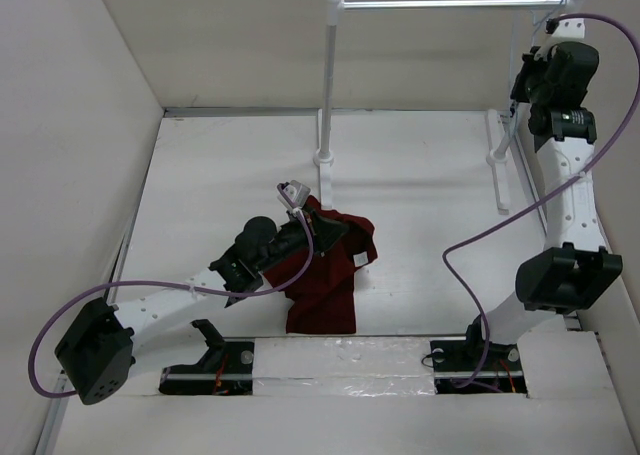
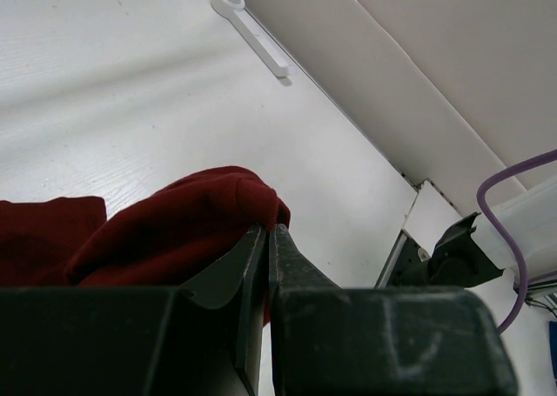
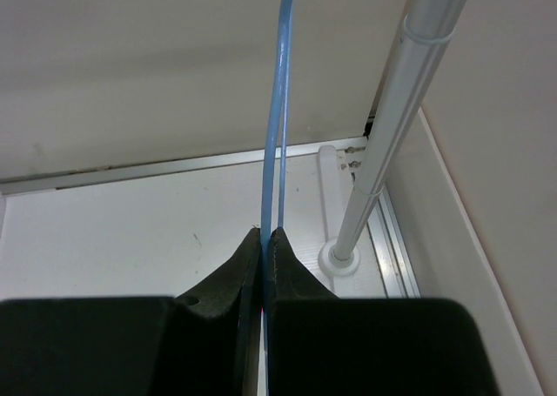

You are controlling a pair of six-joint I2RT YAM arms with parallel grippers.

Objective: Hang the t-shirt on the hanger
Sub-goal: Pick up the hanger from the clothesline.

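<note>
Left gripper (image 2: pixel 270 229) is clamped shut on a fold of the t-shirt (image 1: pixel 322 275). The jaws are pressed together with maroon cloth bunched over the tips. In the top view the shirt sits just off bench (image 1: pixel 220 175) centre toward 7 o'clock. It's a crumpled heap under the gripper, with a flatter part trailing toward the near edge at 6 o'clock. A small white tag shows on its 3 o'clock side. I can't tell how much of the cloth is lifted off the bench.

Right gripper (image 3: pixel 265 233) is up at 1 o'clock, by the right end of the rack (image 1: pixel 450 3) rail. It's closed on the hanger (image 3: pixel 277 109): in the wrist view, thin light-blue wire runs straight up from between the pinched jaws. The rack's post stands just beside it at 3 o'clock. Hanger and shirt are well apart.
</note>
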